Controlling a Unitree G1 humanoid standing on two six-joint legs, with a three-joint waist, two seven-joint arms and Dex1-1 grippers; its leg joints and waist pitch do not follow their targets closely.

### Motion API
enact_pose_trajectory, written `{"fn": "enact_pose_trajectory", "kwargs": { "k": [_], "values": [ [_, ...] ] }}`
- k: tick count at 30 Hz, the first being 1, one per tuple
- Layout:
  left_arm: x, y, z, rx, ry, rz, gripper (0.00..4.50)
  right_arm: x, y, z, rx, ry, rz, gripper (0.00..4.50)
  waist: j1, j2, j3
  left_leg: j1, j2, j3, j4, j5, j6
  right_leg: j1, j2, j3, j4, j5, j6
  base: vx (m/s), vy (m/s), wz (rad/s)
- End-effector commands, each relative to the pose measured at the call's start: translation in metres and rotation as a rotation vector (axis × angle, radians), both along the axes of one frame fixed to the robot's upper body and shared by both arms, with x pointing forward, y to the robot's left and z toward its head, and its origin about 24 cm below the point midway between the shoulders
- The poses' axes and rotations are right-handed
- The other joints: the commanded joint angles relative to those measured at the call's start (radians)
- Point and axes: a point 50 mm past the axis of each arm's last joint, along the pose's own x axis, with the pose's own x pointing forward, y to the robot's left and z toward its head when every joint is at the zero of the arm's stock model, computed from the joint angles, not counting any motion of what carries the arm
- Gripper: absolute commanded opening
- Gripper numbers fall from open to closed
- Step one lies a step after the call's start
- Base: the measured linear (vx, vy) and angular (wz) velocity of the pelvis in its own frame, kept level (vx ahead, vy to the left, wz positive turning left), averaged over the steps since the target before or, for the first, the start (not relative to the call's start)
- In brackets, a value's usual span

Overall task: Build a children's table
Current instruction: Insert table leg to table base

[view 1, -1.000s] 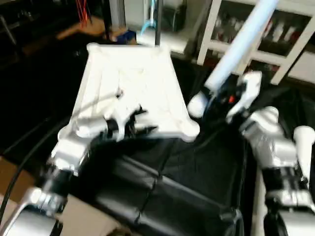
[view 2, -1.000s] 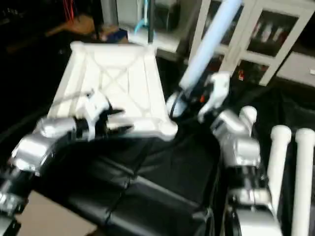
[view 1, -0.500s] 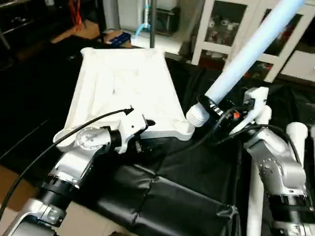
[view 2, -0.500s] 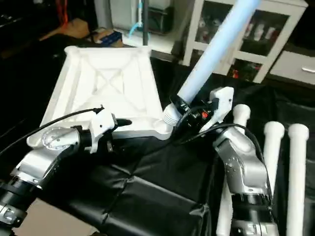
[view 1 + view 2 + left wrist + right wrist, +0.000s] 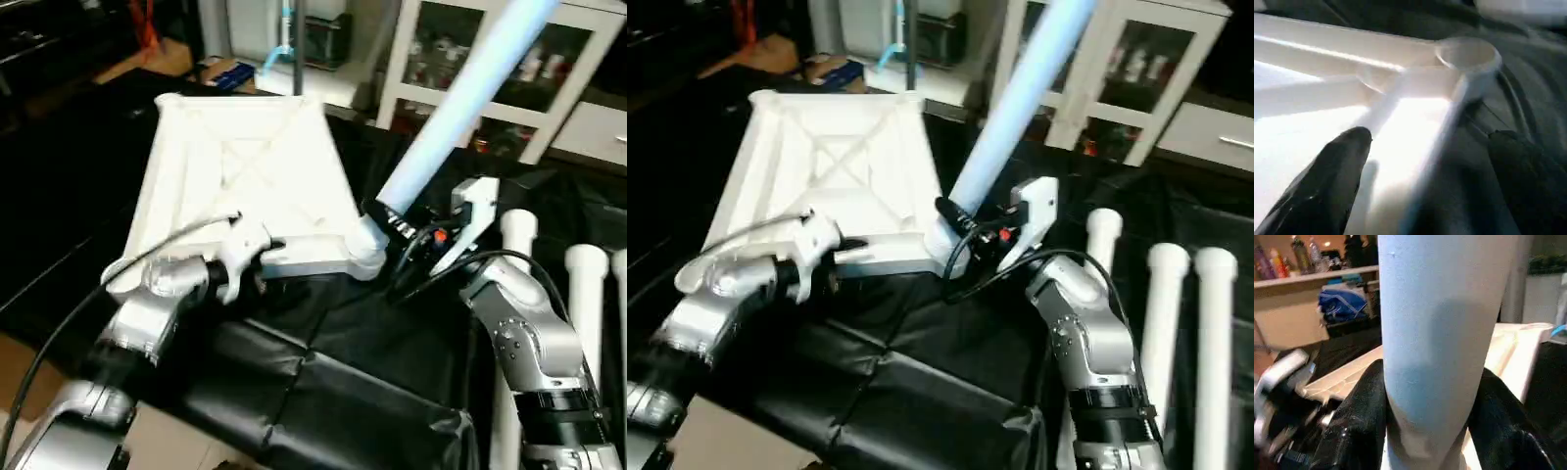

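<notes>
Leverage worries me: my right claw (image 5: pixel 955 230) clamps the long light blue plastic tube leg (image 5: pixel 1014 103) low, by the white ribbed tabletop's (image 5: pixel 245 176) corner socket (image 5: pixel 1469 54) (stiff, light, slippery); my left claw (image 5: pixel 1420 161) straddles its rim, open.

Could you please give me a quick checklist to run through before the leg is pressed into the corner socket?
1. Right hand shut on the leg: ok.
2. Leg end at the near right corner socket: ok.
3. Leg fully seated: cannot tell.
4. Left hand astride the near rim of the tabletop: ok, fingers open.
5. Leg upright: not ok, it leans away.
6. Spare legs lie apart at the right: ok.
</notes>
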Motion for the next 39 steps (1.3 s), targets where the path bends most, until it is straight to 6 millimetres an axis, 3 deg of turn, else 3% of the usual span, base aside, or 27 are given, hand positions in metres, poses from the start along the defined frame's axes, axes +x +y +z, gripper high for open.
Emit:
{"fn": "enact_pose_trajectory", "kwargs": {
  "k": [1,3,4,5,6,7,9,11,12,13,14,15,17,18,21,28,35,39],
  "values": [
    [0.010,-0.007,0.016,-0.021,-0.033,-0.016,4.24,0.003,-0.006,0.009,-0.028,-0.023,0.002,1.84,0.002,0.009,-0.076,0.023,0.053,-0.022,-0.084,-0.140,0.017,0.047,-0.078,0.052,-0.076,-0.192,-0.217,0.000,0.000,0.00],
    [0.012,-0.011,0.018,-0.020,-0.037,-0.030,4.24,0.003,-0.007,0.009,-0.042,-0.023,0.013,1.84,0.007,0.034,-0.078,0.019,0.052,-0.029,-0.085,-0.137,0.002,0.055,-0.079,0.049,-0.069,-0.151,-0.224,0.000,0.000,0.00],
    [0.013,-0.013,0.016,-0.017,-0.025,-0.044,4.24,0.002,-0.007,0.006,-0.061,-0.016,0.018,1.84,0.004,0.020,-0.079,0.018,0.051,-0.026,-0.084,-0.135,0.007,0.059,-0.076,0.049,-0.071,-0.127,-0.229,0.000,0.000,0.00],
    [0.013,-0.014,0.014,-0.002,-0.017,-0.061,4.24,0.000,-0.007,0.004,-0.092,-0.020,0.023,1.84,0.007,0.038,-0.081,0.016,0.048,-0.029,-0.082,-0.120,0.010,0.063,-0.080,0.050,-0.065,-0.109,-0.236,0.000,0.000,0.00],
    [0.012,-0.015,0.012,0.008,-0.006,-0.078,4.24,-0.001,-0.007,0.005,-0.104,-0.021,0.034,1.84,0.003,0.031,-0.081,0.015,0.047,-0.026,-0.082,-0.118,0.016,0.062,-0.077,0.049,-0.072,-0.104,-0.235,0.000,0.000,0.00],
    [0.012,-0.016,0.011,0.020,0.008,-0.099,4.24,-0.003,-0.007,0.006,-0.109,-0.020,0.053,1.84,0.003,0.033,-0.084,0.015,0.046,-0.026,-0.081,-0.110,0.024,0.067,-0.076,0.049,-0.069,-0.080,-0.241,0.000,0.000,0.00],
    [0.013,-0.017,0.009,0.021,0.021,-0.101,4.24,-0.003,-0.010,0.005,-0.111,-0.020,0.047,1.84,0.003,0.025,-0.086,0.010,0.048,-0.026,-0.079,-0.095,0.043,0.071,-0.081,0.050,-0.066,-0.064,-0.250,0.000,0.000,0.00],
    [0.016,-0.023,0.006,-0.003,0.071,-0.112,3.88,0.003,-0.019,0.006,-0.124,-0.020,-0.019,1.84,0.001,0.037,-0.085,0.013,0.047,-0.026,-0.077,-0.092,0.048,0.067,-0.078,0.047,-0.073,-0.086,-0.253,0.000,0.000,0.00],
    [0.016,-0.023,0.006,-0.004,0.073,-0.113,3.88,0.003,-0.019,0.007,-0.124,-0.021,-0.021,1.84,0.000,0.035,-0.084,0.015,0.047,-0.025,-0.078,-0.103,0.046,0.066,-0.078,0.047,-0.074,-0.100,-0.254,0.000,0.000,0.00],
    [0.016,-0.025,0.006,-0.034,0.102,-0.122,3.85,0.004,-0.021,0.009,-0.120,-0.024,-0.032,1.84,0.001,0.044,-0.083,0.015,0.048,-0.026,-0.078,-0.115,0.038,0.067,-0.080,0.048,-0.075,-0.119,-0.256,0.000,0.000,0.00],
    [0.016,-0.026,0.005,-0.045,0.111,-0.123,3.75,0.004,-0.022,0.010,-0.124,-0.025,-0.039,1.84,-0.001,0.038,-0.083,0.015,0.050,-0.027,-0.080,-0.129,0.034,0.067,-0.079,0.047,-0.077,-0.132,-0.257,0.000,0.000,0.00],
    [0.016,-0.028,0.005,-0.055,0.123,-0.126,3.49,0.005,-0.023,0.010,-0.131,-0.024,-0.044,1.84,-0.001,0.038,-0.083,0.016,0.051,-0.027,-0.081,-0.130,0.033,0.068,-0.079,0.047,-0.076,-0.131,-0.259,0.000,0.000,0.00],
    [0.015,-0.029,0.002,-0.056,0.145,-0.136,3.43,0.005,-0.025,0.010,-0.138,-0.024,-0.049,1.84,-0.001,0.038,-0.085,0.014,0.050,-0.027,-0.080,-0.118,0.039,0.070,-0.079,0.047,-0.074,-0.112,-0.263,0.000,0.000,0.00],
    [0.014,-0.030,0.000,-0.051,0.159,-0.148,3.43,0.005,-0.025,0.011,-0.142,-0.024,-0.046,1.84,-0.002,0.045,-0.085,0.014,0.049,-0.027,-0.079,-0.112,0.048,0.070,-0.078,0.047,-0.074,-0.098,-0.265,0.000,0.000,0.00],
    [0.012,-0.030,-0.005,-0.026,0.169,-0.155,3.41,0.004,-0.026,0.012,-0.153,-0.026,-0.042,1.84,-0.004,0.041,-0.087,0.012,0.048,-0.026,-0.077,-0.104,0.060,0.072,-0.078,0.047,-0.074,-0.084,-0.267,0.000,0.000,0.00],
    [0.015,-0.028,-0.017,0.072,0.155,-0.129,3.41,0.003,-0.028,0.012,-0.171,-0.027,-0.045,1.84,-0.006,0.051,-0.086,0.015,0.051,-0.028,-0.079,-0.119,0.061,0.070,-0.078,0.045,-0.079,-0.111,-0.262,0.000,0.000,0.00],
    [0.018,-0.029,-0.019,0.118,0.138,-0.120,3.41,0.002,-0.028,0.014,-0.184,-0.033,-0.038,1.84,-0.005,0.052,-0.086,0.013,0.050,-0.028,-0.078,-0.116,0.069,0.072,-0.079,0.045,-0.082,-0.116,-0.261,0.000,0.000,0.00],
    [0.019,-0.032,-0.019,0.121,0.139,-0.127,3.03,0.003,-0.029,0.014,-0.192,-0.034,-0.036,1.84,-0.005,0.052,-0.085,0.014,0.049,-0.027,-0.078,-0.128,0.066,0.071,-0.080,0.045,-0.085,-0.138,-0.260,0.000,0.000,0.00]
  ]
}}
